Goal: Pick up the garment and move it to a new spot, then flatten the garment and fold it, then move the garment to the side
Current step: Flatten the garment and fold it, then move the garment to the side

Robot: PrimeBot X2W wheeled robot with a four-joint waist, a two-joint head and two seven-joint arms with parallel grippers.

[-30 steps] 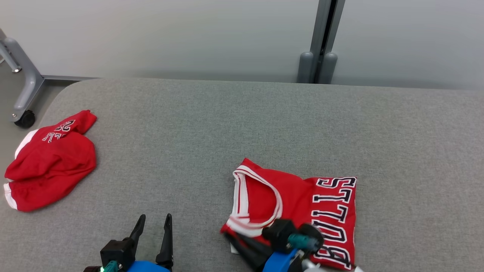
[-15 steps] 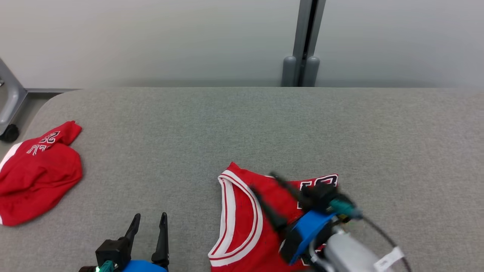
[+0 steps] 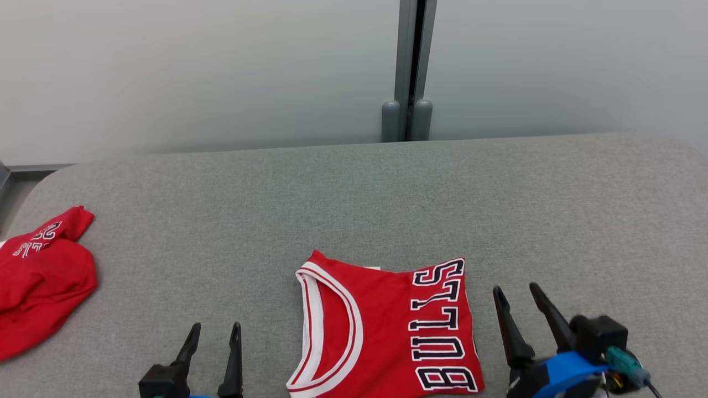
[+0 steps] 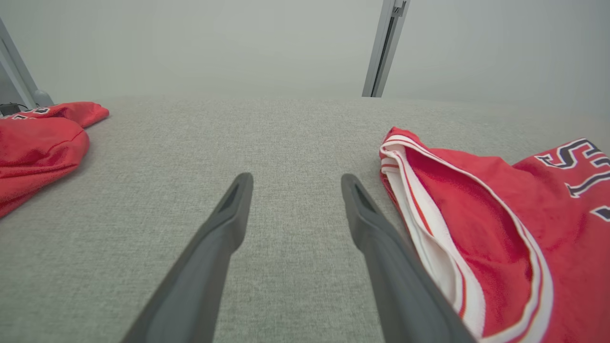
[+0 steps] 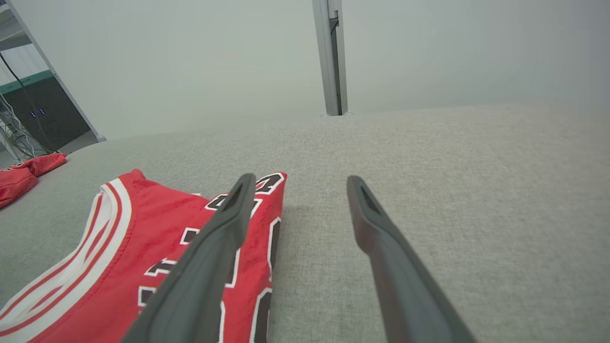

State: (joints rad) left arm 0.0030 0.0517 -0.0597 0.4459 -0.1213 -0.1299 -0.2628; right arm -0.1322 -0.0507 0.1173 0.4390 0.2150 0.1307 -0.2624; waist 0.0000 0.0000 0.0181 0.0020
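On grey table (image 3: 232, 210), near front edge: red jersey (image 3: 381, 331), folded flat, between left gripper (image 3: 215, 330) and right gripper (image 3: 516, 289), both spread, empty. Folding apparently done; moving it aside remains.

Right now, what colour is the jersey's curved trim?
Trim: white with red stripes; best in head view.
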